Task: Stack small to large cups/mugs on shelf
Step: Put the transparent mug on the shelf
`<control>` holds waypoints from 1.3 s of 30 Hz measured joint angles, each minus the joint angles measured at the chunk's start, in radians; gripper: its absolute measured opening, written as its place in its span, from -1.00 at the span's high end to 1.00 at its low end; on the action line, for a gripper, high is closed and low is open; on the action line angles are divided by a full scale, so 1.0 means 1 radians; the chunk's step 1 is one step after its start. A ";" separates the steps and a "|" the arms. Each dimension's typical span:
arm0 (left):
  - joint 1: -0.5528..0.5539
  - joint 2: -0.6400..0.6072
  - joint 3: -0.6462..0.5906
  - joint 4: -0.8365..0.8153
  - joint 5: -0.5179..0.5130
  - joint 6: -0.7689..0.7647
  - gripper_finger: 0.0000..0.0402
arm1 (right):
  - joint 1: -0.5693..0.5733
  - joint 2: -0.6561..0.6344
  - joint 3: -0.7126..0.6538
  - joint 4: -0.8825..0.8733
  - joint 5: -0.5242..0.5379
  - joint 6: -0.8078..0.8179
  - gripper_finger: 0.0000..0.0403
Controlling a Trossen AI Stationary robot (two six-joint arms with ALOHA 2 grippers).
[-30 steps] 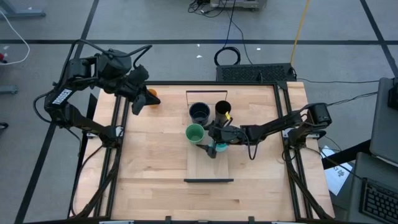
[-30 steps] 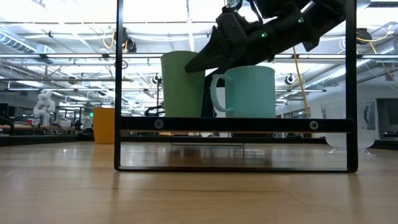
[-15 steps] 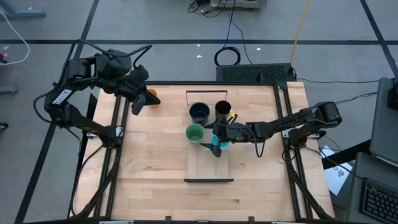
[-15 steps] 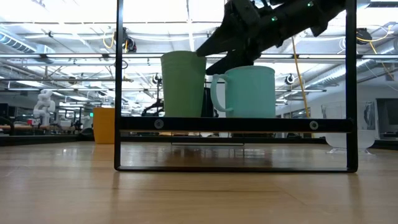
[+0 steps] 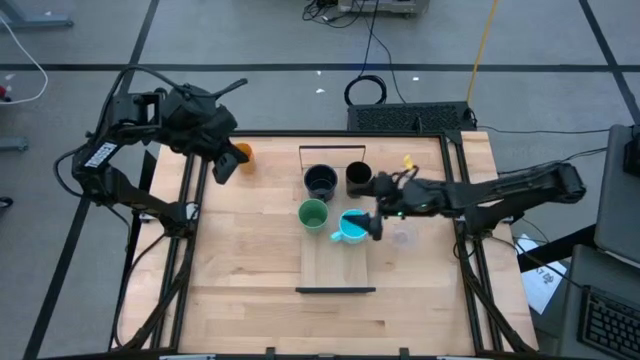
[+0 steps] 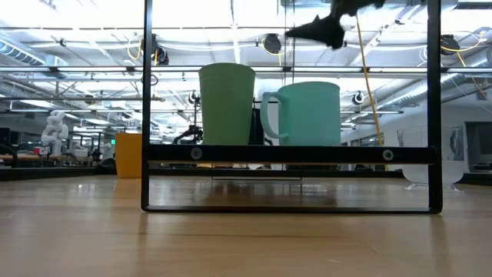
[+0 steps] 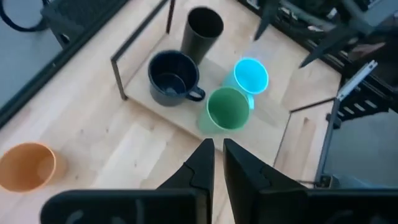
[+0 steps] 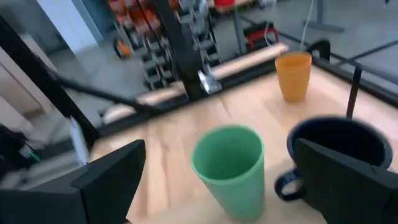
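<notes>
On the shelf [image 5: 335, 268] stand the dark mug [image 5: 320, 181], the tall black cup [image 5: 358, 178], the green cup [image 5: 313, 214] and the bright blue mug [image 5: 351, 226], each on its base. The orange cup [image 5: 240, 153] stands on the table left of the shelf. The small clear cup [image 5: 402, 237] stands on the table to the shelf's right. My right gripper [image 5: 373, 208] hangs open above the shelf's right edge, beside the blue mug and touching nothing. In its wrist view the right gripper [image 8: 217, 149] faces the green cup [image 8: 229, 165]. My left gripper [image 5: 222, 168] is shut, raised beside the orange cup.
Dark frame rails run along the table's left and right sides. The shelf's near half [image 5: 337, 262] is bare board with a dark strip at its near end [image 5: 335, 290]. In the low view the green cup [image 6: 227, 104] and blue mug [image 6: 307, 114] stand side by side.
My right gripper has let go of the blue mug, risen well above it and drawn back toward the table's right edge. The blue mug stays where it was on the shelf, upright beside the green cup.
</notes>
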 joint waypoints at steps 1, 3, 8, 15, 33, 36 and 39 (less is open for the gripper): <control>0.002 0.000 0.000 0.007 -0.008 0.002 0.84 | 0.000 -0.024 0.000 -0.003 0.000 0.009 -0.99; 0.003 0.000 0.000 0.018 -0.027 0.002 0.84 | 0.000 -0.070 0.000 0.001 0.000 0.039 -0.99; 0.003 0.003 0.000 0.028 -0.048 0.007 0.84 | 0.001 -0.111 0.000 0.002 0.001 0.149 -0.99; -0.001 0.020 0.001 -0.052 -0.104 -0.012 0.84 | 0.007 -0.114 0.000 0.012 0.000 0.456 -0.96; -0.013 0.034 -0.327 -0.014 -0.127 0.062 0.84 | 0.066 -0.215 0.000 -0.519 -0.338 0.430 -0.42; -0.018 0.033 -0.347 0.021 -0.123 0.062 0.84 | 0.066 -0.230 0.000 -0.648 -0.397 0.414 -0.27; -0.021 0.033 -0.347 0.051 -0.125 0.061 0.84 | 0.065 -0.233 0.000 -0.745 -0.465 0.402 -0.19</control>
